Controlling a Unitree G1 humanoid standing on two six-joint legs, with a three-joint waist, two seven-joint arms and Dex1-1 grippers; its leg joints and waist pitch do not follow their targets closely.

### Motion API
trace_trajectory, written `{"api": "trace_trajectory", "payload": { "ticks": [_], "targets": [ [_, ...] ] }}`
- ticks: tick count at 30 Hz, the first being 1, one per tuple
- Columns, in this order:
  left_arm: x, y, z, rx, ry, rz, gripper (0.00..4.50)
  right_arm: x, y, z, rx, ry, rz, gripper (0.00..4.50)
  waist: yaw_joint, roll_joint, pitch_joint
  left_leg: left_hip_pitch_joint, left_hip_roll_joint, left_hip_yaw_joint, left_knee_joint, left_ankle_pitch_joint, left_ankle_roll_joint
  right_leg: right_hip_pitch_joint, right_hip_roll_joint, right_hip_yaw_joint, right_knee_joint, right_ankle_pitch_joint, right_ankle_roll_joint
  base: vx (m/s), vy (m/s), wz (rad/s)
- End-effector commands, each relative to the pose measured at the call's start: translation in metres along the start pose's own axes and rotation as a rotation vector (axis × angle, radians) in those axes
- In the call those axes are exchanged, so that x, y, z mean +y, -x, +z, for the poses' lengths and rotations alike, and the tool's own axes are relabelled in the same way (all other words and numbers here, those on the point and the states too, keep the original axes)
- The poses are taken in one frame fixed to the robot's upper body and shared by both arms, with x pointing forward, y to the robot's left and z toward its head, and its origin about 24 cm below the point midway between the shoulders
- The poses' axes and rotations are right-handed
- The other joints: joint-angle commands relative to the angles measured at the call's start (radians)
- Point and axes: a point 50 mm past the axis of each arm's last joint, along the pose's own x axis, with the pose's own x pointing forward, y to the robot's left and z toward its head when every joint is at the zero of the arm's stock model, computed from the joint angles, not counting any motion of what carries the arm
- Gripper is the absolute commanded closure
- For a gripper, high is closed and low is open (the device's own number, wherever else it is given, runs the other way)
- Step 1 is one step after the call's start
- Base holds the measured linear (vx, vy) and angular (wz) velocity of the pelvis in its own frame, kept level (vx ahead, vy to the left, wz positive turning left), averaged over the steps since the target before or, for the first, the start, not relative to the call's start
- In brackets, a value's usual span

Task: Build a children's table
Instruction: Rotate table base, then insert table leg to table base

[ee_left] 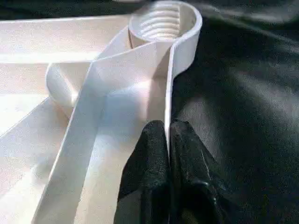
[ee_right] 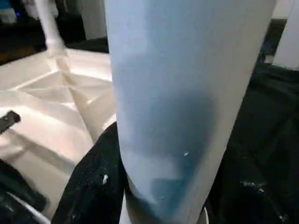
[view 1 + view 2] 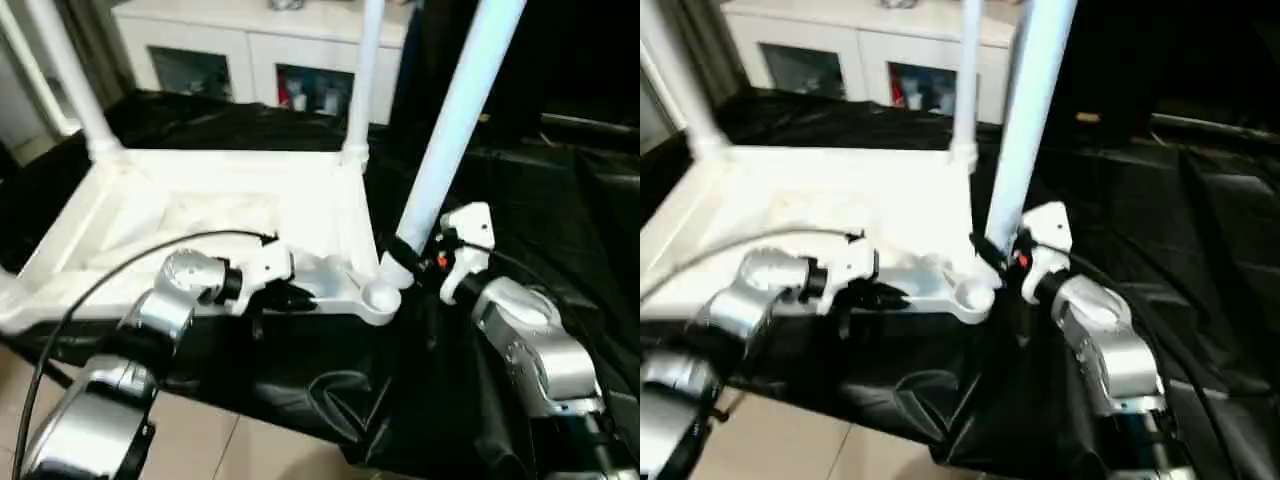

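Two legs [image 3: 72, 85] already upright in the far sockets of the upturned top [image 3: 200, 225], one far left, one far right [image 3: 364, 75]. Top lying ribs-up on black cloth [image 3: 560, 220], white cabinet [image 3: 250, 50] behind. Third leg [image 3: 450, 130] tilted, foot just beside the near right socket [image 3: 380, 296], not yet seated as far as can be judged. Right gripper [image 3: 412, 258] clamped round that leg low down, jaws half spread by the tube's width, dark fingers [image 2: 100, 186] hugging it in the wrist view. Left gripper [image 3: 290, 296] at the near rim, jaws pressed together on the thin rim wall, fingertips [image 1: 149, 149] either side of the edge, threaded socket [image 1: 163, 21] open just beyond. Roughly half done: two legs in, third at its hole, still needing lining up and screwing into the threads. Near left corner partly cut off by the picture's edge, so fourth leg's state unknown; judged still to come.
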Motion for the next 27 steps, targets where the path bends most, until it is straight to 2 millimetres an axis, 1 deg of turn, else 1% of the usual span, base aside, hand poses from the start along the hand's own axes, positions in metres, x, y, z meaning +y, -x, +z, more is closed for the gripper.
{"api": "trace_trajectory", "payload": {
  "ticks": [1,2,3,4,6,7,10,11,12,16,18,19,23,25,26,27],
  "targets": [
    [-0.007,0.001,-0.016,0.021,0.086,0.05,4.49,0.006,-0.003,0.0,0.015,-0.011,0.043,2.62,0.011,-0.014,-0.056,-0.018,0.028,0.005,-0.076,-0.07,0.047,0.06,-0.076,0.041,-0.073,-0.141,-0.241,0.0,0.0,0.0],
    [-0.008,0.001,-0.016,0.024,0.085,0.05,4.49,0.007,-0.004,-0.001,0.019,-0.01,0.048,2.62,0.012,-0.014,-0.055,-0.018,0.028,0.005,-0.077,-0.068,0.045,0.059,-0.075,0.04,-0.073,-0.14,-0.238,0.0,0.0,0.0],
    [-0.011,0.002,-0.018,0.035,0.085,0.052,4.49,0.009,-0.005,-0.003,0.029,-0.009,0.058,2.62,0.013,-0.017,-0.054,-0.019,0.026,0.006,-0.077,-0.066,0.044,0.058,-0.075,0.041,-0.073,-0.144,-0.227,0.0,0.0,0.0],
    [-0.011,0.002,-0.018,0.035,0.085,0.052,4.49,0.009,-0.005,-0.003,0.029,-0.009,0.058,2.62,0.013,-0.017,-0.054,-0.019,0.026,0.006,-0.077,-0.066,0.044,0.058,-0.075,0.041,-0.073,-0.144,-0.227,0.0,0.0,0.0],
    [-0.015,0.004,-0.022,0.093,0.068,0.033,4.49,0.013,-0.007,-0.002,0.037,-0.032,0.087,2.62,0.012,-0.019,-0.056,-0.022,0.026,0.005,-0.077,-0.052,0.045,0.06,-0.076,0.041,-0.07,-0.129,-0.22,0.0,0.0,0.0],
    [-0.016,0.005,-0.022,0.107,0.068,0.029,4.49,0.014,-0.007,-0.002,0.042,-0.037,0.095,2.62,0.012,-0.017,-0.056,-0.021,0.025,0.005,-0.077,-0.046,0.045,0.059,-0.074,0.041,-0.07,-0.118,-0.218,0.0,0.0,0.0],
    [-0.017,0.006,-0.022,0.128,0.076,0.022,4.5,0.016,-0.008,-0.003,0.063,-0.032,0.11,2.62,0.012,-0.015,-0.057,-0.019,0.026,0.006,-0.077,-0.033,0.041,0.058,-0.074,0.041,-0.068,-0.085,-0.225,0.0,0.0,0.0],
    [-0.018,0.006,-0.023,0.17,0.077,0.012,4.5,0.016,-0.01,-0.006,0.094,-0.016,0.116,2.62,0.011,-0.018,-0.058,-0.018,0.025,0.007,-0.077,-0.029,0.039,0.059,-0.073,0.041,-0.066,-0.066,-0.23,0.0,0.0,0.0],
    [-0.018,0.006,-0.023,0.17,0.077,0.012,4.5,0.016,-0.01,-0.006,0.094,-0.016,0.116,2.62,0.012,-0.018,-0.058,-0.018,0.025,0.007,-0.077,-0.028,0.039,0.059,-0.073,0.041,-0.066,-0.064,-0.231,0.0,0.0,0.0],
    [-0.017,0.007,-0.025,0.242,0.064,-0.005,4.5,0.012,-0.011,-0.007,0.128,0.0,0.11,2.62,0.012,-0.018,-0.058,-0.016,0.025,0.007,-0.078,-0.041,0.032,0.058,-0.072,0.042,-0.068,-0.071,-0.229,0.0,0.0,0.0],
    [-0.012,0.008,-0.022,0.263,0.057,0.015,4.5,0.011,-0.009,-0.004,0.152,0.014,0.121,2.62,0.012,-0.021,-0.059,-0.015,0.024,0.006,-0.079,-0.048,0.024,0.06,-0.07,0.041,-0.068,-0.073,-0.227,0.0,0.0,0.0],
    [-0.01,0.009,-0.02,0.256,0.059,0.022,4.5,0.011,-0.008,-0.002,0.152,0.016,0.128,2.62,0.012,-0.017,-0.057,-0.015,0.024,0.006,-0.079,-0.052,0.021,0.059,-0.07,0.042,-0.069,-0.077,-0.226,0.0,0.0,0.0],
    [-0.006,0.009,-0.013,0.229,0.049,0.037,4.5,0.009,-0.004,0.003,0.159,0.023,0.139,2.62,0.014,-0.021,-0.056,-0.015,0.023,0.006,-0.08,-0.078,0.016,0.059,-0.07,0.043,-0.075,-0.128,-0.216,0.0,0.0,0.0],
    [-0.006,0.009,-0.012,0.212,0.054,0.034,4.5,0.008,-0.002,0.004,0.165,0.025,0.139,2.62,0.012,-0.02,-0.056,-0.017,0.023,0.005,-0.08,-0.094,0.011,0.058,-0.071,0.043,-0.079,-0.168,-0.208,0.0,0.0,0.0],
    [-0.006,0.009,-0.011,0.209,0.057,0.034,4.5,0.007,-0.001,0.005,0.167,0.024,0.139,2.62,0.012,-0.022,-0.056,-0.017,0.023,0.005,-0.08,-0.095,0.01,0.058,-0.071,0.043,-0.08,-0.174,-0.206,0.0,0.0,0.0],
    [-0.006,0.008,-0.011,0.201,0.065,0.033,4.5,0.007,0.0,0.005,0.171,0.021,0.139,2.62,0.013,-0.022,-0.056,-0.017,0.023,0.005,-0.08,-0.095,0.011,0.058,-0.07,0.043,-0.08,-0.179,-0.205,0.0,0.0,0.0]
  ]
}}
